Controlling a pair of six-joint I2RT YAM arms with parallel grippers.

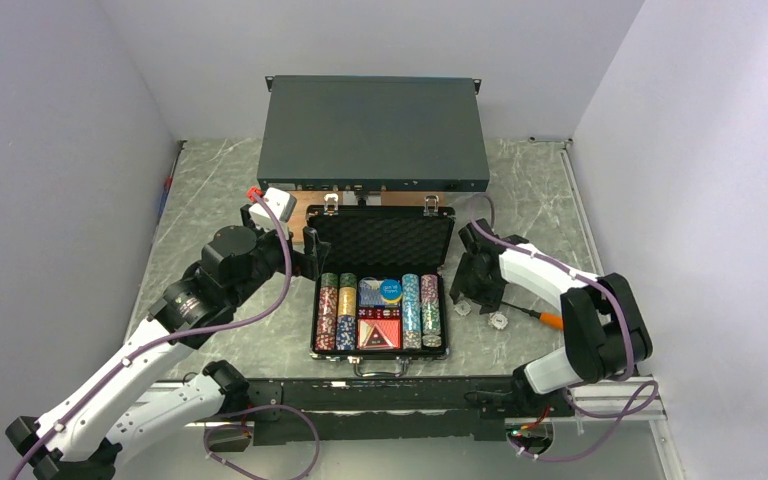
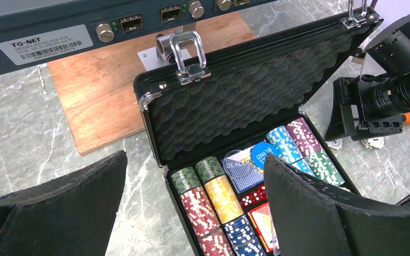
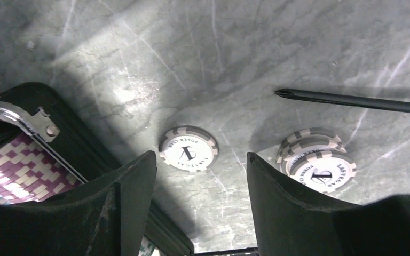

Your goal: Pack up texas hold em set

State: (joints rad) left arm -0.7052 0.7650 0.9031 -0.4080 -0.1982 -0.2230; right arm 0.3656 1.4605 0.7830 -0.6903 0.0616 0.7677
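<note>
**Loose chips are the fiddly bit of this poker set**

The briefcase (image 1: 385,245) sits open mid-counter (image 1: 220,200), lid up, with chip rows inside. Near its right wall lie one loose chip (image 3: 188,148) and a small stack (image 3: 317,162). My right pincer (image 3: 200,160) hangs over them, jaws apart and gripping nothing. The left pincer (image 2: 195,160) is spread wide by the case's left side, also empty. I reckon the chips are light, rigid and slick. They're lying flat, so I'd pinch across opposite rims, low down. The stack's taller sides look easier.
</note>
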